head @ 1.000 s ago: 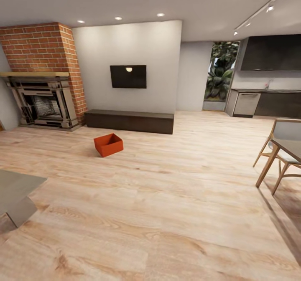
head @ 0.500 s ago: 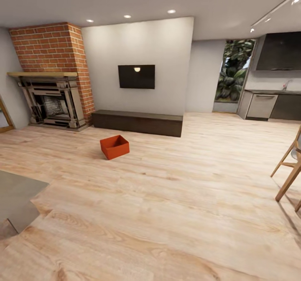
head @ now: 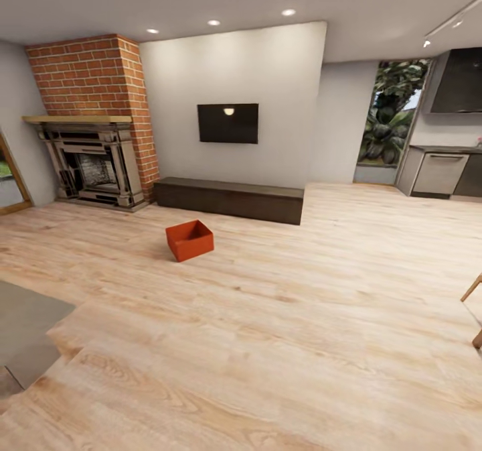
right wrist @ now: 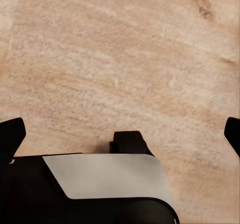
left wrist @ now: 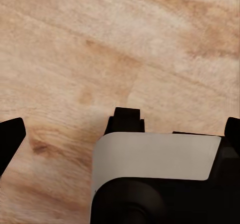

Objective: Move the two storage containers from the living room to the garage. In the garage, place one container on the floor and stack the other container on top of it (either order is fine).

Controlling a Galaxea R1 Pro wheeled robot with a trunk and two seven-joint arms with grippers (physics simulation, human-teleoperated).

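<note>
The orange-red rectangular plastic storage container (head: 190, 240), lidless and empty as far as I can see, sits on the light wood-plank floor (head: 281, 344) of the living room, a little in front of the long dark low cabinet (head: 229, 200) and to the right of the red-brick fireplace (head: 90, 122). Over the last second my whole head view has slid: the fireplace, the wall-mounted black screen (head: 227, 123) and the container have all shifted rightward in frame, and the wooden chair at the right edge has almost left it. I read that as the base and head turning left, not the things moving. I judge it lines me up better on the container, which is now nearer the centre, but it is well apart from me, so the approach drive is not yet done. I see one container here, so the second is yet to be found. In the left wrist view the left end effector (left wrist: 118, 134) has its dark fingertips at opposite edges, spread wide over bare planks and holding nothing; the right end effector (right wrist: 120, 134) in the right wrist view is likewise spread and empty.
</note>
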